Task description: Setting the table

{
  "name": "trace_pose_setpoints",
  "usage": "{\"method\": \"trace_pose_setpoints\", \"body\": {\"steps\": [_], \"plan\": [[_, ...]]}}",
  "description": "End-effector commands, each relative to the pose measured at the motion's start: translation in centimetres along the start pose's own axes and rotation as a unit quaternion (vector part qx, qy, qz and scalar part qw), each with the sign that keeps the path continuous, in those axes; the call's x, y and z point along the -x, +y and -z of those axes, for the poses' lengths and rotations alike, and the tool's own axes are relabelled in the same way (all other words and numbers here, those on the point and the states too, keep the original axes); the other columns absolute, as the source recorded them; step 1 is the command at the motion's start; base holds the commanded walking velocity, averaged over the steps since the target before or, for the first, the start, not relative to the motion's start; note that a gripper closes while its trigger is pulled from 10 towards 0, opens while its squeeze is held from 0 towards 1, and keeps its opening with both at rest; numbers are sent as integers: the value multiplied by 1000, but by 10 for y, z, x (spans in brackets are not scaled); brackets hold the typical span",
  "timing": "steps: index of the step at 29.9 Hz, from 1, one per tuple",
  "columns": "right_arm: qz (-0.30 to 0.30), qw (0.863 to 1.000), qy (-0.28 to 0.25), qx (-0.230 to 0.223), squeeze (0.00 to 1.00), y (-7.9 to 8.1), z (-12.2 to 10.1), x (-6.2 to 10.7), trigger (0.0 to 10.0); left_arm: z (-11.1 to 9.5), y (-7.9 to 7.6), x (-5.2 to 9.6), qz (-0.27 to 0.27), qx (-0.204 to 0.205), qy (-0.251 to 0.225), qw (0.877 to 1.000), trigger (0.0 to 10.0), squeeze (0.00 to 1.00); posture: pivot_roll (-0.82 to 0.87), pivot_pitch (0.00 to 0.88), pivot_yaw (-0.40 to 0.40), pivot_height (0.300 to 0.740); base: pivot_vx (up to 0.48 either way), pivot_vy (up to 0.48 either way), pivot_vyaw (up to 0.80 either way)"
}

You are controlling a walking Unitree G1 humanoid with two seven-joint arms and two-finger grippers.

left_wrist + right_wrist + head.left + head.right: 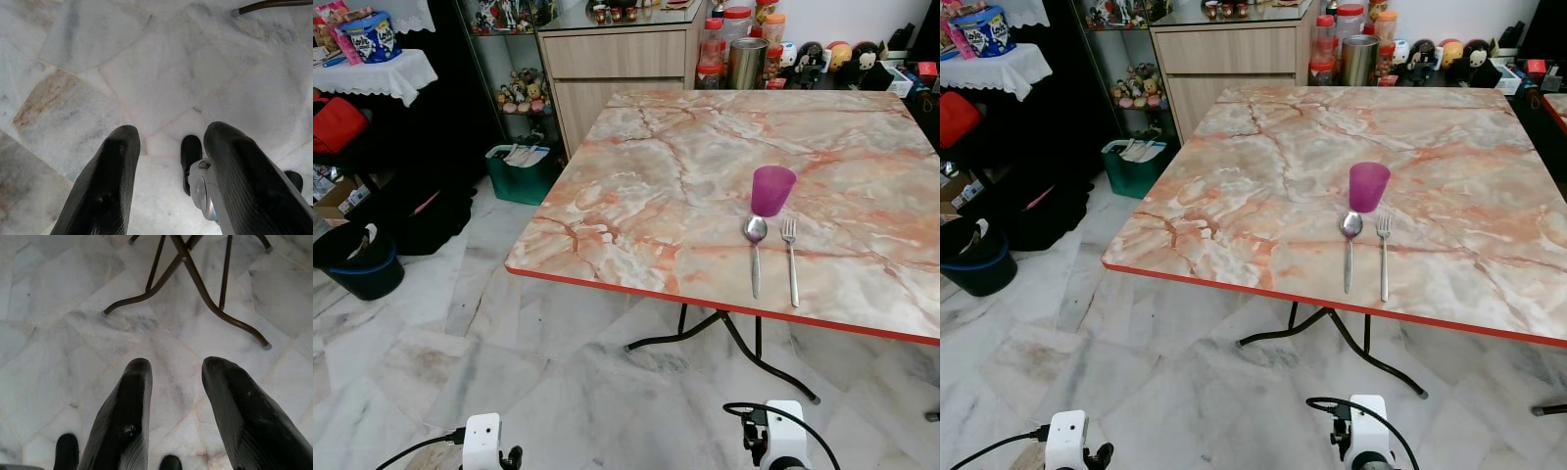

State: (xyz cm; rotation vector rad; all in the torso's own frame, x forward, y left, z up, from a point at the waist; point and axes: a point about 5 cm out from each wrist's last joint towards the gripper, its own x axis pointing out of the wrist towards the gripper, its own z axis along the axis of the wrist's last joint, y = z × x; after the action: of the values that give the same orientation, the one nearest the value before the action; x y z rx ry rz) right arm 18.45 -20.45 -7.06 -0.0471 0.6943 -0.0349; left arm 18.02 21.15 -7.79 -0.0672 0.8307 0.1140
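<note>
The marble-patterned table [705, 176] with a red edge occupies most of the head views and stands on a dark metal folding base [195, 279] over a pale marble tile floor [460, 362]. Behind the table stands a wooden cabinet [617, 69], with jars and a metal canister [747, 63] just beside it. To the robot's left are a white-clothed side table [377, 73] carrying a blue tub [372, 35], a dark bucket [357, 262] on the floor whose contents cannot be told, and a green bin [519, 174] holding papers. On the table, toward its near edge, a purple cup [771, 190] stands upright; its contents cannot be seen. Just in front of the cup, a spoon [755, 253] and a fork [791, 258] lie side by side, handles toward the robot. The left gripper [168, 147] and right gripper [176, 377] hang low over the floor, each with fingers apart and holding nothing.
</note>
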Motion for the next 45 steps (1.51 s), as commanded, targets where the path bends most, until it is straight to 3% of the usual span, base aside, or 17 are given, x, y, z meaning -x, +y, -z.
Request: {"method": "trace_pose_setpoints", "body": {"steps": [1, 14, 25, 30, 35, 37, 45], "plan": [[-9, 1000, -4, 12, 0, 2, -2, 0, 10000, 2, 2, 1, -6, 4, 2, 1000, 10000, 0, 84, 0, 80, 740, 0, 0, 0], [-48, 995, -60, 56, 0, 11, -16, -1, 10000, 2, 0, 0, -2, 2, 4, 1000, 10000, 0, 59, 0, 88, 740, 0, 0, 0], [-66, 980, -170, 84, 0, 21, -38, 8, 10000, 1, 1, 0, 3, -9, 6, 1000, 10000, 0, 34, 0, 96, 740, 0, 0, 0], [-74, 964, -237, 98, 0, 24, -60, 17, 10000, 2, 1, 1, 5, -15, 8, 1000, 10000, 0, 27, 0, 95, 740, 0, 0, 0], [-73, 962, -244, 98, 0, 25, -64, 19, 10000, 2, 2, 1, 5, -15, 8, 1000, 10000, 0, 27, 0, 95, 740, 0, 0, 0], [-76, 944, -305, 97, 0, 34, -102, 22, 10000, 1, 0, 0, 5, -14, 6, 1000, 10000, 0, 20, 0, 91, 740, 0, 0, 0], [-95, 923, -361, 91, 0, 52, -142, 30, 10000, 4, -1, 1, 3, -9, 7, 1000, 10000, 0, 28, 0, 87, 740, 0, 0, 0]]}}
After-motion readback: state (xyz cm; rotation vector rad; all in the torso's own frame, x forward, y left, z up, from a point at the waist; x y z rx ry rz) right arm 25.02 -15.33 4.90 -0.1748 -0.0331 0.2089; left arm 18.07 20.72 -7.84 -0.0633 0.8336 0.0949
